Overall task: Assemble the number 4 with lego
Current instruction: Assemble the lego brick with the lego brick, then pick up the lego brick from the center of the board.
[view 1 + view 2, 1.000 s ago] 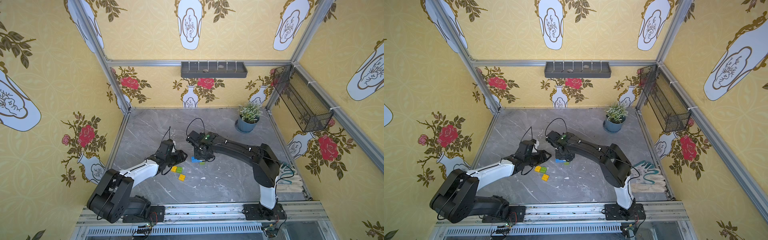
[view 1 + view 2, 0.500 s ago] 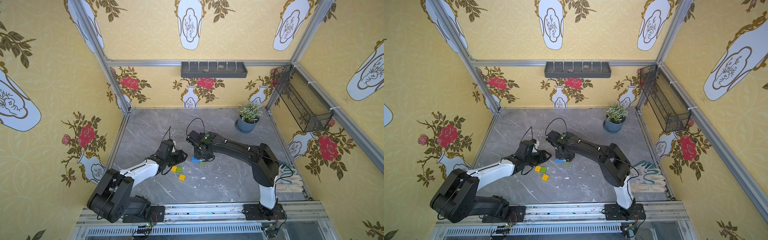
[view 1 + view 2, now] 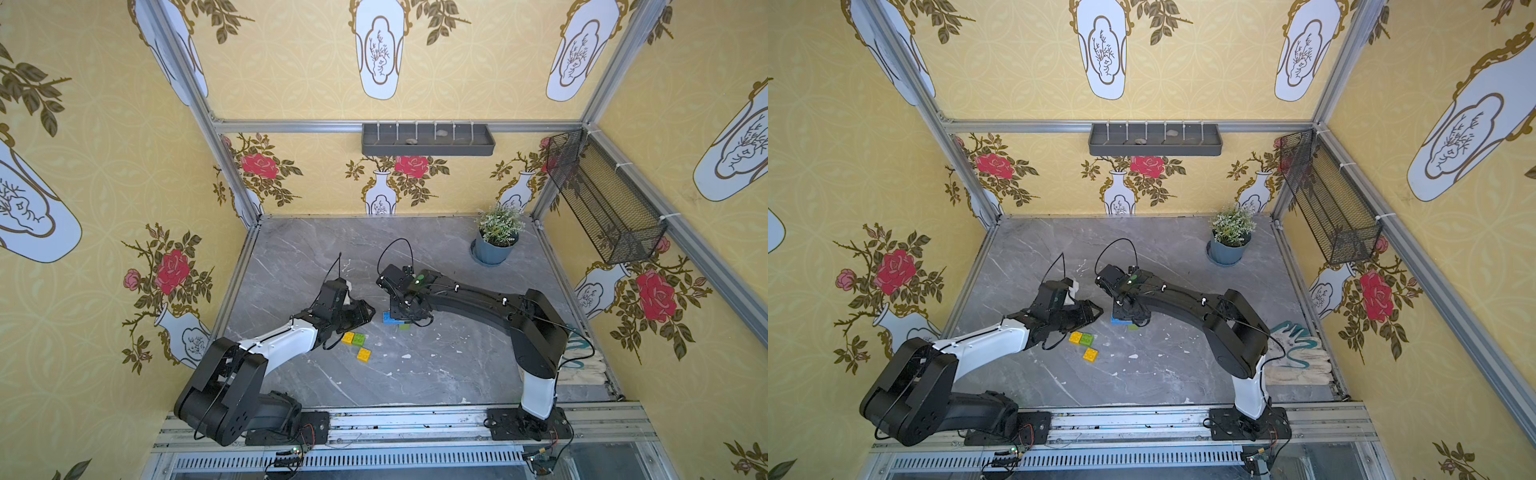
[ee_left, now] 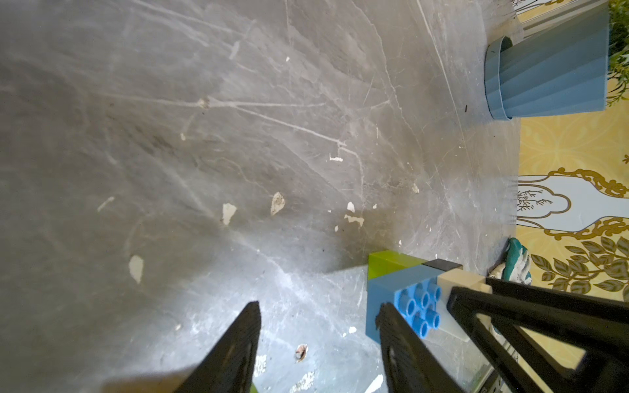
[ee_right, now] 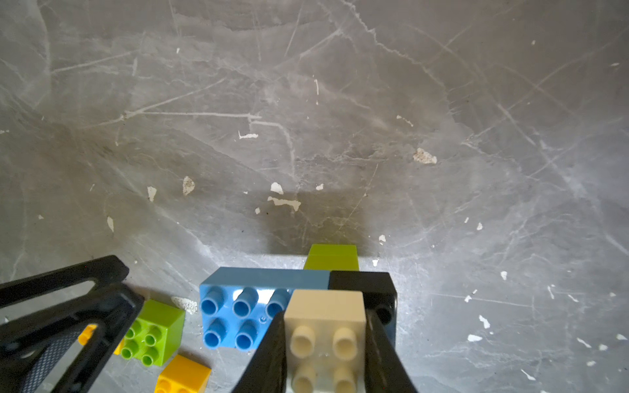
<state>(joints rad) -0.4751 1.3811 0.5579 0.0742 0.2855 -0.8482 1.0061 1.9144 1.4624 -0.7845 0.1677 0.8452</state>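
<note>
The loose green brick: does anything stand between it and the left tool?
Nothing visible does. The open left tool hangs close beside the loose green brick, only bare table between them. The yellow brick lies next to it, not between.

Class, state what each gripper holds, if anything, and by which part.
The right gripper clamps the white brick by two opposite side walls. The left gripper holds nothing.

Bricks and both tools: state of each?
right tool: shut on white brick
white brick: gripped, atop blue brick
blue brick: on a green brick, black brick at end
left tool: open, empty
loose green brick: on table, studs up
yellow brick: touching loose green brick
second yellow brick: loose, apart
</note>
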